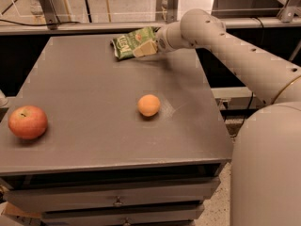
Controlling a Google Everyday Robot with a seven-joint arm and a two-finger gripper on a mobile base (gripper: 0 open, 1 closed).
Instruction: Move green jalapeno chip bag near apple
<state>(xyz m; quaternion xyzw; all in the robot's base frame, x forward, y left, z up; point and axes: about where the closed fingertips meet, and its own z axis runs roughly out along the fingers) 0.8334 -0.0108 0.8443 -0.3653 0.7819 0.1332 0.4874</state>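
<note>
The green jalapeno chip bag [128, 43] lies at the far edge of the grey table [89, 88], right of centre. My gripper [144, 48] reaches in from the right and sits against the bag's right end, covering part of it. The red apple [27, 122] rests at the near left of the table, far from the bag and the gripper.
A small plain orange fruit [148, 105] sits mid-table, to the right of the apple. My arm [225, 51] spans the table's far right corner. Drawers [113, 199] are below the table front. Metal framing and a shelf stand behind the table.
</note>
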